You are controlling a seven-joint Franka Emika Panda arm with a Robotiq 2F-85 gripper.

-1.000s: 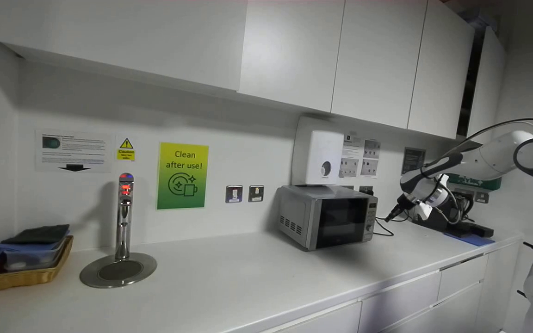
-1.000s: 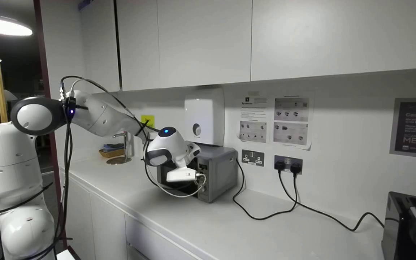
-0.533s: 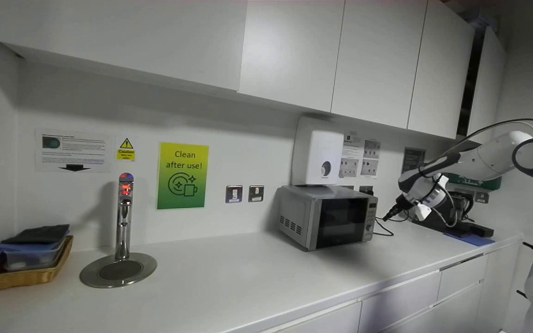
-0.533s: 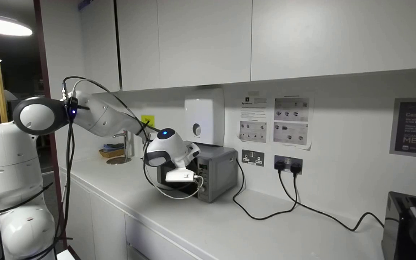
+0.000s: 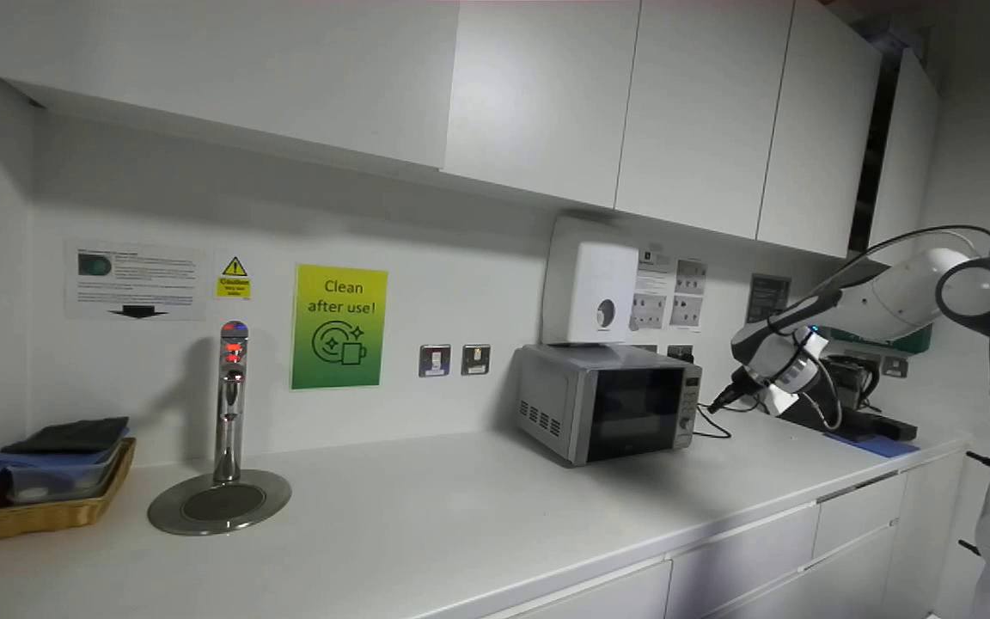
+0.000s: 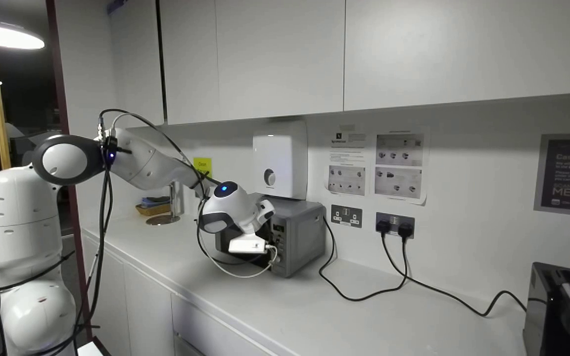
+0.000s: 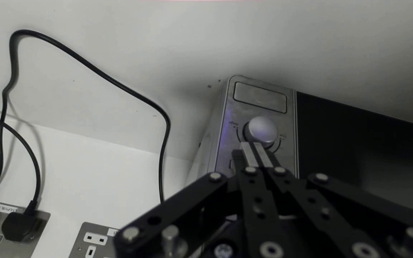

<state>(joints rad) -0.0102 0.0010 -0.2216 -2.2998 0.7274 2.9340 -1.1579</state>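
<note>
Ahead of my jaws, the knob (image 7: pixel 262 129) looks smooth, satin-silver, its panel (image 7: pixel 286 123) matt metallic. Beside them, the door (image 7: pixel 335 139) is glossy black (glass or plastic, I cannot tell).

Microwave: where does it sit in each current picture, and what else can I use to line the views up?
In an exterior view: the microwave is right of centre.
In an exterior view: the microwave is just below centre, partly hidden by the robot arm.
In the wrist view: the microwave runs from the middle to the right edge, partly covered by the gripper.
Shared landmark: the black cable beside it.
</note>
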